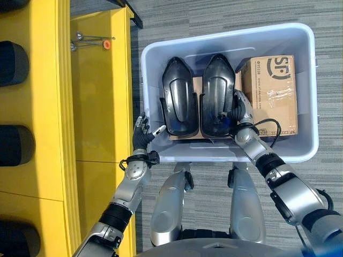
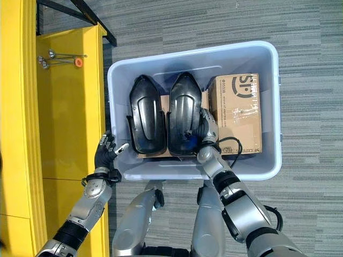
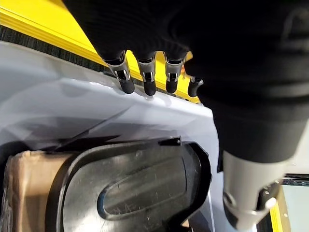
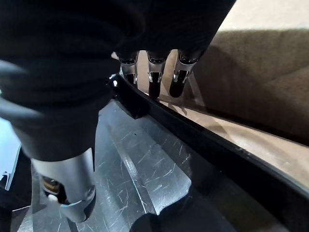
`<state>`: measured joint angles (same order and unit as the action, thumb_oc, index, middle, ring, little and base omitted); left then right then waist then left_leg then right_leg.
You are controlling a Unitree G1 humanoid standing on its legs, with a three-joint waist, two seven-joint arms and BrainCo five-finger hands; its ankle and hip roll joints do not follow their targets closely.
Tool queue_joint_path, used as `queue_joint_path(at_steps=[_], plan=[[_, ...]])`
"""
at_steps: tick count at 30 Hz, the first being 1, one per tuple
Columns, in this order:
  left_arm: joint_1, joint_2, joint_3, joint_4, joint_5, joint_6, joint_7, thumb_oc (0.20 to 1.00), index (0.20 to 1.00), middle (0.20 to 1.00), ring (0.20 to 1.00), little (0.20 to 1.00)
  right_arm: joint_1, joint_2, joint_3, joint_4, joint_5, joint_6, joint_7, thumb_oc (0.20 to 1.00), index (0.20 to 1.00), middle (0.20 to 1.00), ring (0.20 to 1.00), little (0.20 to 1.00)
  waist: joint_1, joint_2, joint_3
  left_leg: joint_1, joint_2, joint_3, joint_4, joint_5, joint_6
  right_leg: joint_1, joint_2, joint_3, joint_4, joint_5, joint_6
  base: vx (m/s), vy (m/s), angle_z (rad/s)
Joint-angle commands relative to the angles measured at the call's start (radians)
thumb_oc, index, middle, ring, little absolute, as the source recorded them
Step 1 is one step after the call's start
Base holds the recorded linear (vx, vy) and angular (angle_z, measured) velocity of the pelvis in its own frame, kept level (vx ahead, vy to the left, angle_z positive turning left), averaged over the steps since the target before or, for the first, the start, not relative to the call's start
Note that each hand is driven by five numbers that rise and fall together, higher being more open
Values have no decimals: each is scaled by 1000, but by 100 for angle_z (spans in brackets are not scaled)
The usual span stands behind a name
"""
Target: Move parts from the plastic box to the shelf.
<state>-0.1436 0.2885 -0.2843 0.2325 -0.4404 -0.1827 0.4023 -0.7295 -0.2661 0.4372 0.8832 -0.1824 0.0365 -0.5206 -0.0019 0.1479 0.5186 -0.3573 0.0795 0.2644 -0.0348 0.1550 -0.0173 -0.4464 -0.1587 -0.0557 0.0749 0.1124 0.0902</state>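
Left eye view: my right hand point(image 1: 239, 108) reaches into the plastic box point(image 1: 308, 101), fingers straight along the edge of the right black part point(image 1: 217, 99), thumb over its face, not yet clasping it, seemingly to lift it. My left hand point(image 1: 142, 134) waits outside the box's near-left corner, relaxed and empty. A second part point(image 1: 179, 96) and a carton point(image 1: 270, 91) share the box; the yellow shelf point(image 1: 96, 96) stands left, on grey carpet point(image 1: 214, 16).
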Motion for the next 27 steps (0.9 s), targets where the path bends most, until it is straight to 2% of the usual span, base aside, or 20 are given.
queue_joint_path(at_steps=[1, 12, 27], plan=[[-3, 34, -3, -30, 27, -50, 22, 1000, 1000, 1000, 1000, 1000, 24, 42, 18, 68, -1, 21, 7, 1000, 1000, 1000, 1000, 1000, 10, -27, 1, -25, 5, -45, 128, -113, -28, -29, -76, -36, 59, -30, 62, 0, 0, 0], [-23, 36, -2, -21, 35, -49, 25, 1000, 1000, 1000, 1000, 1000, 24, 60, 24, 75, 5, 11, -6, 1000, 1000, 1000, 1000, 1000, 0, -37, 1, -18, 4, -38, 130, -123, -27, -29, -73, -25, 59, -30, 63, 0, 0, 0], [-30, 32, 23, -17, 48, -39, 44, 1000, 1000, 1000, 1000, 1000, 79, 41, 7, -260, 15, -39, -10, 1000, 1000, 1000, 1000, 1000, -29, -81, 1, 13, 10, -33, 131, -137, -25, -5, -66, -13, 59, -34, 63, 0, 0, 0]])
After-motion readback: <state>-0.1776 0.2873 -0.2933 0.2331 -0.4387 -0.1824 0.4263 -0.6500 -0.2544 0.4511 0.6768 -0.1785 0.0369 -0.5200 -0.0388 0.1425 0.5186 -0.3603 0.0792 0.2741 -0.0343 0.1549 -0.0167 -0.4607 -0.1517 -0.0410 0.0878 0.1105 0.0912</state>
